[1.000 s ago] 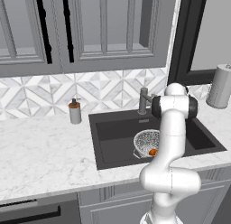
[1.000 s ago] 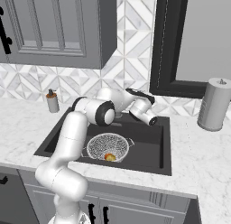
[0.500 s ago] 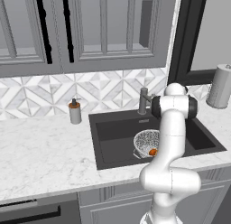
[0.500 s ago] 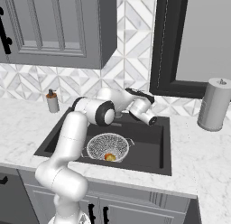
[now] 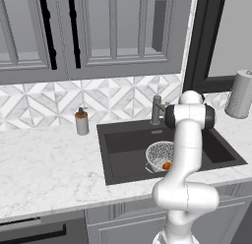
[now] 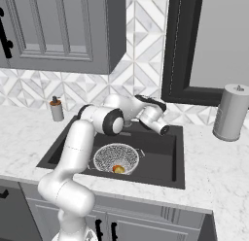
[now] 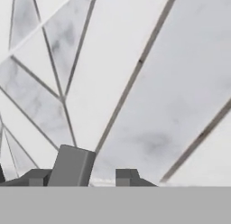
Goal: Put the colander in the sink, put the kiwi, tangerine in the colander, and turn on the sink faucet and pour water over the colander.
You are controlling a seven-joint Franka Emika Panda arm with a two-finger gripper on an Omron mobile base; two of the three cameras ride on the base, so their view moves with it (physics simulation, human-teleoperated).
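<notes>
Left of centre in the right base view, the colander (image 6: 115, 158) sits in the sink (image 6: 160, 160), tangerine (image 6: 117, 169) inside it. Up at mid-frame the end effector (image 7: 94, 173) faces the tiled wall (image 7: 135, 83); its fingers' spread I can't tell.

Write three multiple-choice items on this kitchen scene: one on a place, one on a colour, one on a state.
1. Where is the colander?
A. on the counter
B. in the sink
C. in a cabinet

2. What colour is the fruit showing in the colander in the left base view?
A. orange
B. green
C. purple

3. What does the gripper hold?
A. the tangerine
B. the soap bottle
C. nothing

Answers:
1. B, since the colander sits on the dark sink floor in both base views.
2. A, a bright orange ball lies at the colander's near side.
3. C, the hand view shows bare space beside a grey block between its tips, facing the backsplash tiles.
</notes>
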